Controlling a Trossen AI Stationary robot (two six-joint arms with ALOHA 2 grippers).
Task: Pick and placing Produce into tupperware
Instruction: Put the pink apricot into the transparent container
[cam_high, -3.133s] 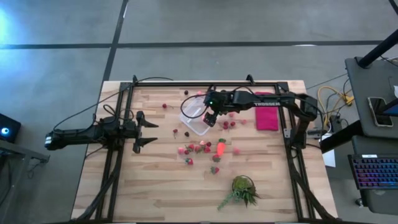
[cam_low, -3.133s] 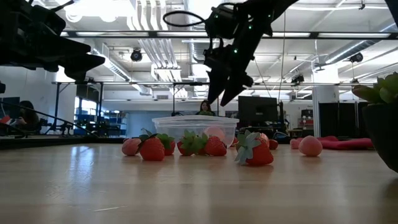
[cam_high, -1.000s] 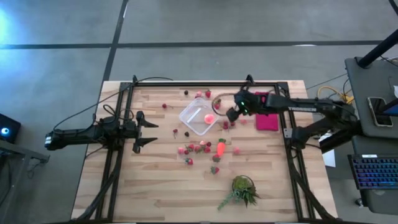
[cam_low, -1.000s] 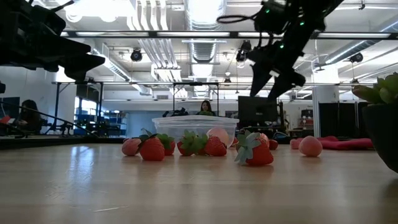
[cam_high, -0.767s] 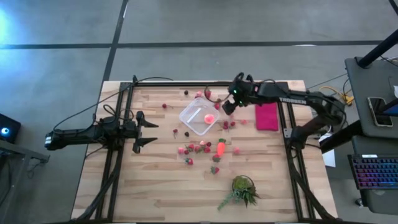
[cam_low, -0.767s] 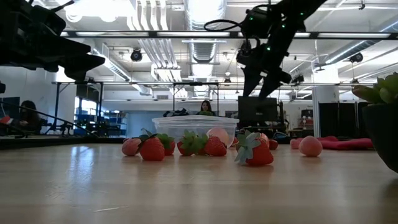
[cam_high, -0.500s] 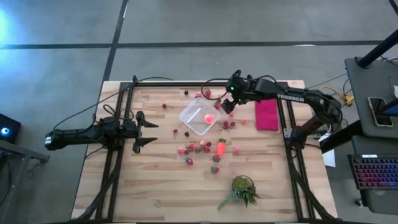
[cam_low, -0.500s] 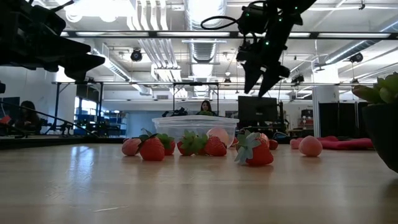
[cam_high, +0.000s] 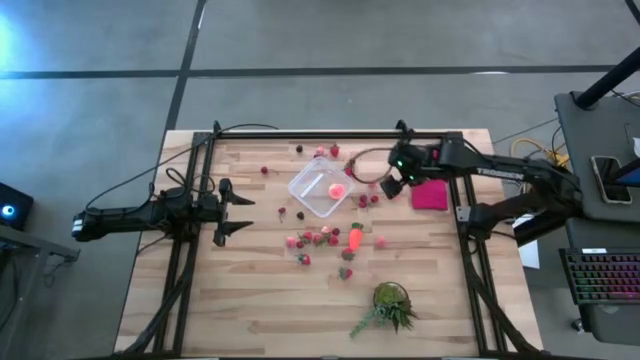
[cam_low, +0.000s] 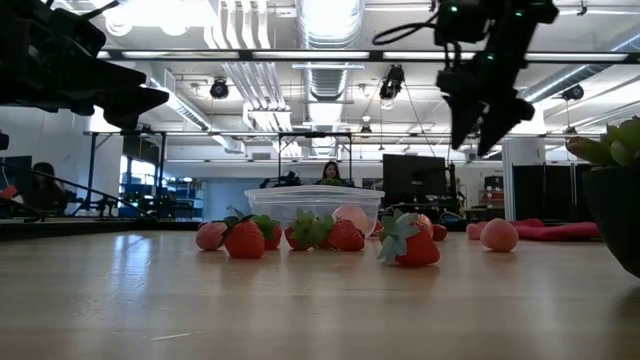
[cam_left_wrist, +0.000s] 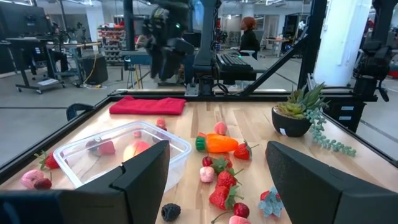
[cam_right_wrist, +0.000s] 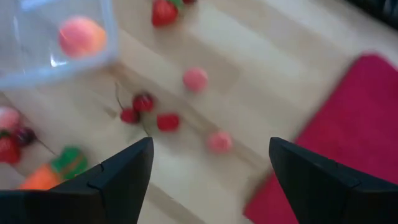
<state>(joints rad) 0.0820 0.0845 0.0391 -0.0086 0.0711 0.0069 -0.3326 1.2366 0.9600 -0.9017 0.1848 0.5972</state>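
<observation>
The clear tupperware (cam_high: 320, 187) sits on the wood table left of centre-far, with a pink piece (cam_high: 338, 190) inside; the left wrist view shows it (cam_left_wrist: 118, 152) with pieces in it. Red and pink produce lies scattered: berries (cam_high: 368, 200) between tupperware and cloth, a cluster (cam_high: 312, 239) nearer, and the orange carrot (cam_high: 355, 238). My right gripper (cam_high: 389, 183) hangs open and high above the berries (cam_right_wrist: 144, 102), touching nothing; the low view shows it (cam_low: 483, 125) well above the table. My left gripper (cam_high: 236, 208) waits open near the table's left side.
A magenta cloth (cam_high: 430, 189) lies flat to the right of the berries. A green spiky plant in a pot (cam_high: 390, 303) stands near the near edge. More berries (cam_high: 325, 151) lie beyond the tupperware. Black frame rails run along the table's left and right sides.
My right gripper has swung from beside the tupperware's far right corner toward the table's right edge. It now hangs over the loose berries next to the cloth, still high and open. Nothing on the table has moved.
</observation>
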